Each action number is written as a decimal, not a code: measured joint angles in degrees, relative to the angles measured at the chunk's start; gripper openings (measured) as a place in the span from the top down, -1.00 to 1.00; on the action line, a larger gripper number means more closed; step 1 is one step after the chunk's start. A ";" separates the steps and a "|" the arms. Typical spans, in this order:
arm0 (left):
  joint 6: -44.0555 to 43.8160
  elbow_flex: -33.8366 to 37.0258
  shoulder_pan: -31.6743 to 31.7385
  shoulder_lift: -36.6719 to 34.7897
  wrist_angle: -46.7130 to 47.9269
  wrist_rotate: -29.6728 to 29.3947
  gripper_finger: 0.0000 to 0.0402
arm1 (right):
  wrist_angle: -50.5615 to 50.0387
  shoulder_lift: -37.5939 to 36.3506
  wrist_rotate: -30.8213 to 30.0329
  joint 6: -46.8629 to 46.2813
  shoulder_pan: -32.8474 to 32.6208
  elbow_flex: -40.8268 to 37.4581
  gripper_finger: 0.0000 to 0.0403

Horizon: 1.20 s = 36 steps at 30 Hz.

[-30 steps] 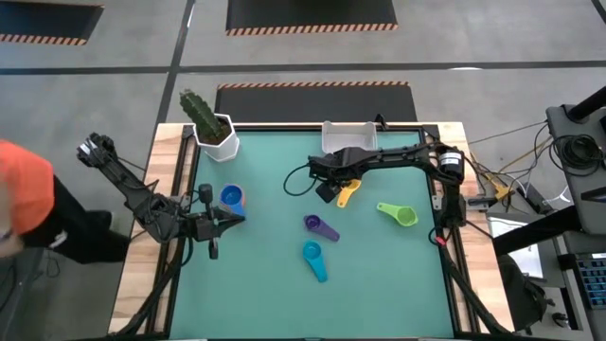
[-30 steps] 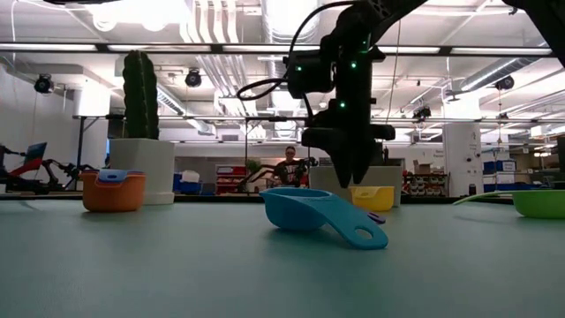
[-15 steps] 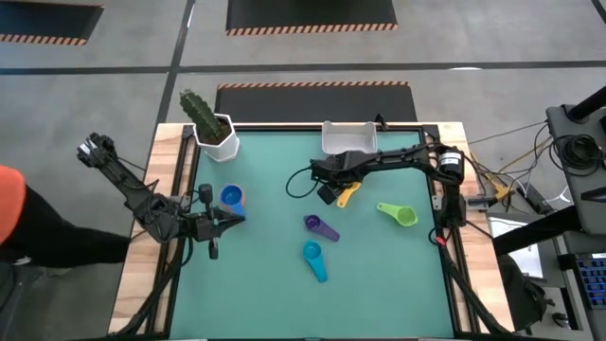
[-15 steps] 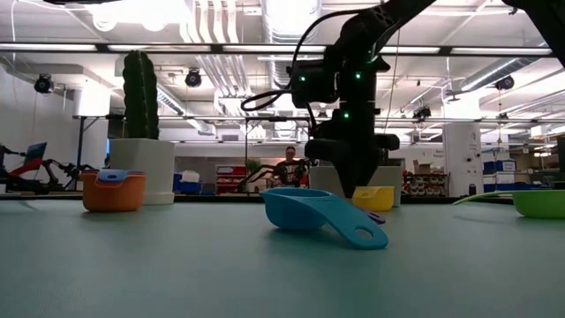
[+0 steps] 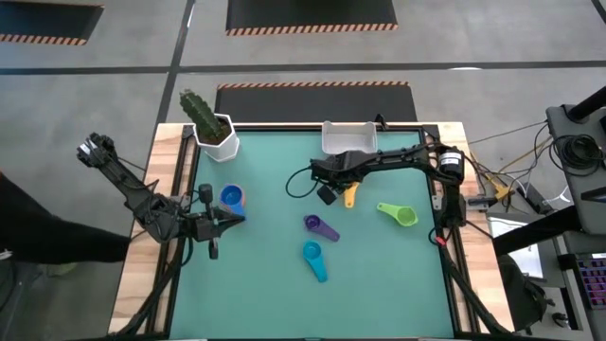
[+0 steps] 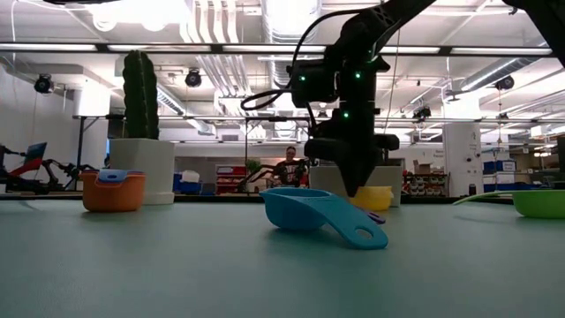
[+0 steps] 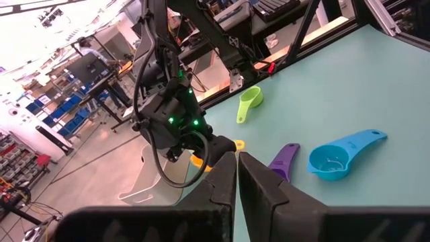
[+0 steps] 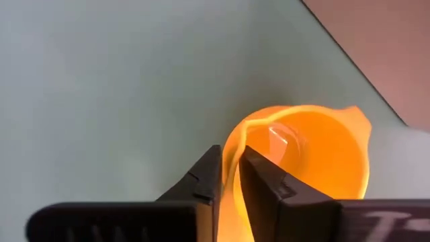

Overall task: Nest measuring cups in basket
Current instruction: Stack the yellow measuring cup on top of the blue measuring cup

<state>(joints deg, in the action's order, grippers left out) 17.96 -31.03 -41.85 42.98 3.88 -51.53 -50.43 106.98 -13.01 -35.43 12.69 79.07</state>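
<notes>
The right pincer is reaching out over the middle of the green surface, just in front of the white basket, and its fingers are pinching narrowly on the rim of the yellow measuring cup, one finger inside the bowl and one outside. In the high view the yellow cup's handle is sticking out from under that pincer, toward the front of the surface. The green cup is lying to the right of it, the purple cup is sitting nearer the front, and the teal cup is lying closest to the front edge. The blue cup is sitting inside the orange one at the left side, near the white pot with a cactus at the back left corner. The left pincer is waiting beside that orange-and-blue pair, its fingers almost touching each other and gripping nothing. In the low view a person is standing far off in the room behind the surface.
</notes>
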 joint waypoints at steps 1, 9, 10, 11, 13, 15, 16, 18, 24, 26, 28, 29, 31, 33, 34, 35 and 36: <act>0.01 0.00 0.00 0.00 0.00 0.00 1.00 | 0.00 0.00 0.20 0.01 0.00 0.00 0.84; 0.02 0.00 0.00 0.00 0.00 0.00 1.00 | 0.01 -0.82 1.00 0.01 -0.03 0.00 0.95; 0.02 0.00 0.00 0.00 0.00 0.00 1.00 | 0.00 -0.98 1.02 0.00 -0.02 0.00 0.95; 0.02 0.00 0.00 0.00 0.00 0.00 1.00 | 0.00 -1.07 1.05 -0.01 -0.02 0.00 0.95; 0.02 -0.01 0.00 0.00 0.00 0.00 1.00 | 0.01 -1.40 1.14 -0.01 -0.04 0.00 0.95; 0.21 0.00 0.00 0.00 0.00 0.00 1.00 | 0.23 -1.89 1.20 -0.01 -0.18 0.04 0.95; 0.31 -0.02 0.00 0.00 -0.02 0.00 1.00 | 0.05 -2.02 1.15 0.01 -0.37 0.41 0.95; 0.55 -0.02 0.00 0.00 -0.04 -0.01 1.00 | 0.30 -2.14 1.04 0.07 -0.90 1.72 0.95; 0.61 -0.02 0.00 0.00 -0.33 0.00 1.00 | 1.54 -2.13 1.02 1.49 -2.99 7.25 0.96; 0.74 -0.02 0.00 0.00 -0.41 0.00 1.00 | 2.18 -1.98 1.00 1.99 -3.78 8.91 0.96; 0.85 -0.02 0.00 0.00 -0.44 0.00 1.00 | 3.43 -1.73 1.00 2.26 -4.55 10.33 0.96; 0.85 -0.02 0.00 0.00 -0.44 0.00 1.00 | 3.82 -1.62 1.02 2.45 -4.93 11.02 0.96; 0.85 -0.02 0.00 0.00 -0.46 0.00 1.00 | 5.34 -1.60 1.09 3.12 -5.60 11.79 0.96; 0.85 -0.02 0.00 0.00 -0.45 -0.01 1.00 | 7.54 -1.60 1.40 3.62 -6.14 12.69 0.96; 0.85 -0.02 0.00 0.00 -0.44 -0.02 1.00 | 7.94 -1.60 1.44 3.95 -6.44 13.11 0.96; 0.85 -0.02 0.00 0.00 -0.46 0.00 1.00 | 8.43 -1.60 1.43 4.39 -6.72 13.44 0.96; 0.85 -0.02 0.00 0.00 -0.45 0.00 1.00 | 9.77 -1.60 1.44 4.88 -7.01 13.62 0.96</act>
<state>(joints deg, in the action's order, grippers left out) 18.81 -31.05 -41.85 42.98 3.43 -51.53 -40.67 105.38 -11.57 -30.55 5.68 92.69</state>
